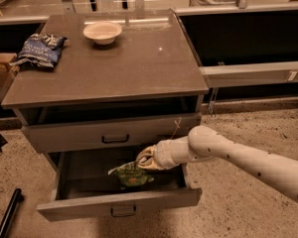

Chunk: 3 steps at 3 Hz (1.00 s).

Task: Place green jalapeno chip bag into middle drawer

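Note:
The green jalapeno chip bag (130, 174) hangs inside the open middle drawer (119, 205), just above its floor, right of centre. My gripper (142, 160) reaches in from the right on the white arm and is opening at the bag's top edge. The drawer is pulled out toward the camera, its grey front with a small dark bar handle at the bottom. The bag's lower part shows; its top corner is hidden by the gripper.
The closed top drawer (114, 133) sits right above my gripper. On the cabinet top stand a white bowl (103, 32) and a dark blue snack bag (39, 49). A cardboard box (0, 68) is at the left; speckled floor lies around.

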Each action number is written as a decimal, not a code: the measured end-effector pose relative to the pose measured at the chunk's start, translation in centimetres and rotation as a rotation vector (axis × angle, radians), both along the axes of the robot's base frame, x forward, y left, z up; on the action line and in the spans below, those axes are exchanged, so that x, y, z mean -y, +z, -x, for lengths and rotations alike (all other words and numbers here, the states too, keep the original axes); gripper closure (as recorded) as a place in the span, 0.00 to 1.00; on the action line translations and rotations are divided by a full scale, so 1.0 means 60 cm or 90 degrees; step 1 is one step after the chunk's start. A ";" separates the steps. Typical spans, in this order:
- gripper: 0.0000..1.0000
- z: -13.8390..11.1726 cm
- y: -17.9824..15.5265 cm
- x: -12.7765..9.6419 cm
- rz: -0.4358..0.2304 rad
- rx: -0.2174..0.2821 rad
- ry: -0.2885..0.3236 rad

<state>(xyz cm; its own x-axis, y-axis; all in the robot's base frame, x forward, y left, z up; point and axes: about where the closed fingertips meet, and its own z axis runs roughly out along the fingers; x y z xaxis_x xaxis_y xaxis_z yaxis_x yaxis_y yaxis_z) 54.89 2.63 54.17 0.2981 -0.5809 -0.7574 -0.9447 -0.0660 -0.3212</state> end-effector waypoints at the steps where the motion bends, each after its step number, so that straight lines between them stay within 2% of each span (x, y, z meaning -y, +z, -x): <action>1: 0.58 0.001 -0.004 -0.001 -0.002 -0.002 0.001; 3: 0.12 0.001 -0.004 -0.001 -0.002 -0.002 0.001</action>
